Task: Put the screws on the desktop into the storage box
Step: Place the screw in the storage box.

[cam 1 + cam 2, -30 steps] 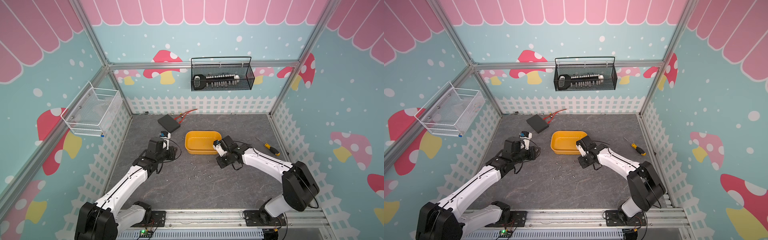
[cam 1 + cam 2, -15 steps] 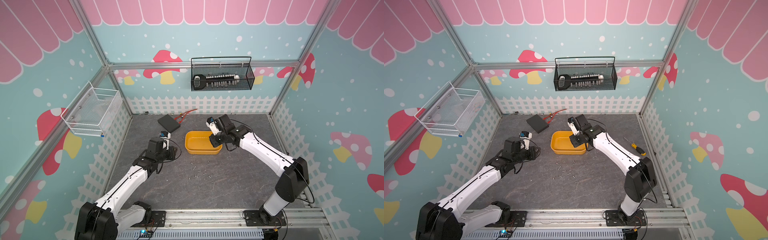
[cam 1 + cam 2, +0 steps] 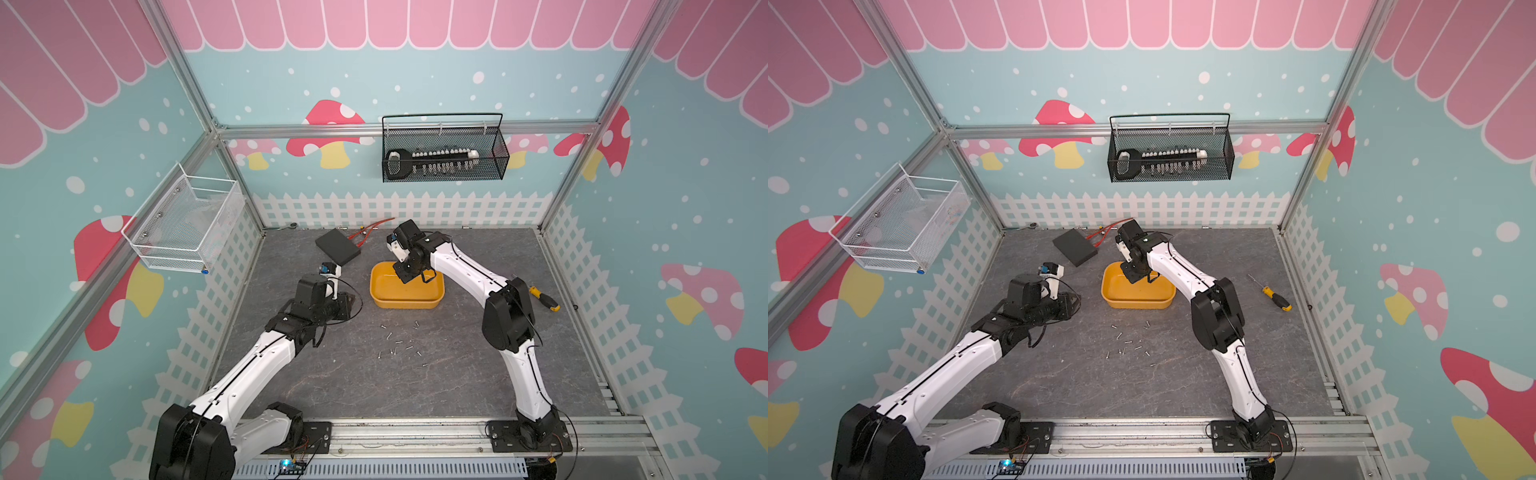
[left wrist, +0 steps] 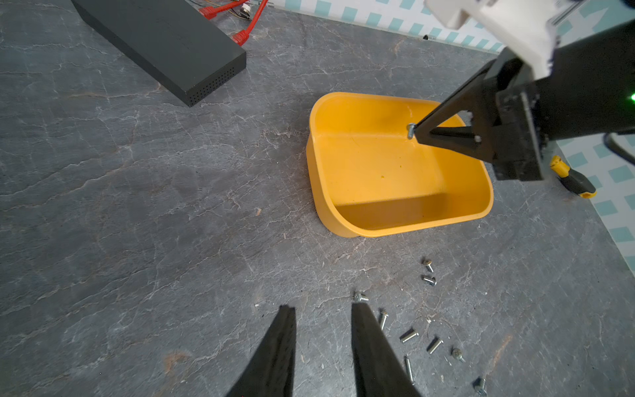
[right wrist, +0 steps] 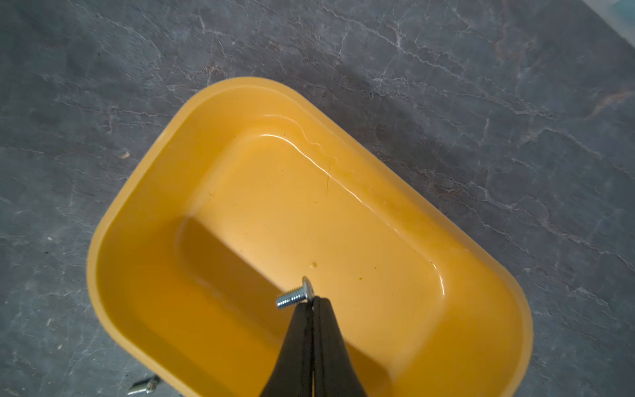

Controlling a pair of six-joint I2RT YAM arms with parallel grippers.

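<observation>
The yellow-orange storage box [image 3: 405, 304] [image 3: 1138, 303] stands on the dark grey veined desktop [image 3: 374, 395], behind its middle. My right gripper [image 5: 313, 299] [image 3: 405, 279] hangs over the box's inside, shut on one silver screw [image 5: 294, 296] [image 4: 410, 130] pinched by its head at the fingertips. Several screws [image 3: 401, 345] [image 3: 1129, 345] [image 4: 409, 335] lie scattered on the desktop in front of the box. My left gripper [image 4: 323, 306] [image 3: 349, 301] sits left of the box, open and holding nothing, with its fingertips well above the desktop.
A flat black box [image 3: 337, 247] with red cables [image 3: 370, 230] lies behind the left gripper. A yellow-handled screwdriver [image 3: 542, 299] lies at the right. A black mesh basket [image 3: 442, 153] holding sockets hangs on the back wall, and a white mesh basket [image 3: 187, 226] hangs on the left wall.
My right arm rose from the desktop beside the scattered screws and swung back over the storage box, carrying a screw. The left arm has stayed still.
</observation>
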